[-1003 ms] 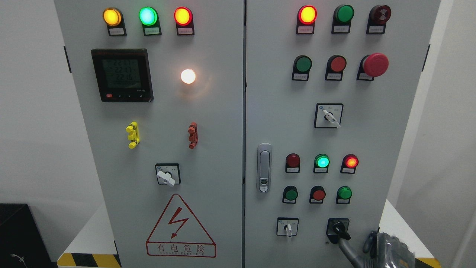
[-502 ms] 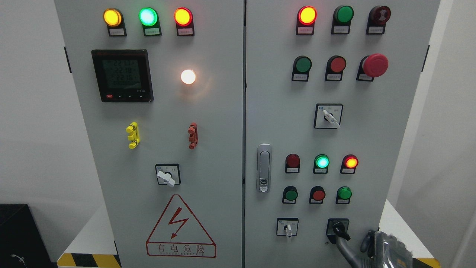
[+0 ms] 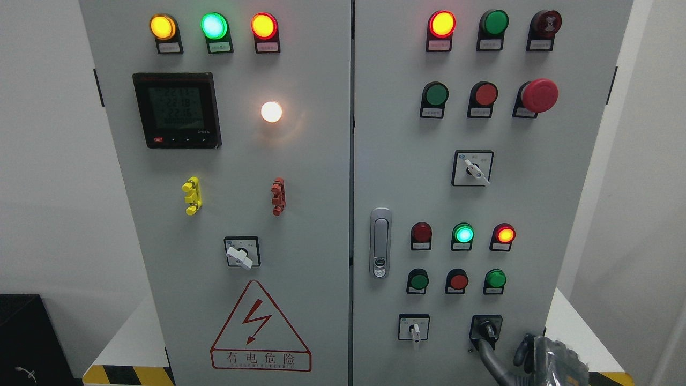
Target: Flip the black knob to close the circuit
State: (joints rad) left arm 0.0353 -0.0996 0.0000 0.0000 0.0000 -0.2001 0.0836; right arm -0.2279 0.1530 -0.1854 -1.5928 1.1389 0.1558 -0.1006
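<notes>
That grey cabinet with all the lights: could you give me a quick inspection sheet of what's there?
Surface: grey cabinet, two doors, both shut.
Job's things: black knob at lower right, pointing roughly straight down.
Clutter: nothing seen.
Robot hand: right robot hand at bottom right, one finger reaching up to the knob; left not in view.
Cables: a thin cable on the black box, lower left.
Surroundings: white walls; striped floor tape.

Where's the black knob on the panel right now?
In the head view, the black knob sits at the bottom right of the cabinet's right door, just right of the white-handled selector switch, with the right hand reaching up at it from below.
</notes>
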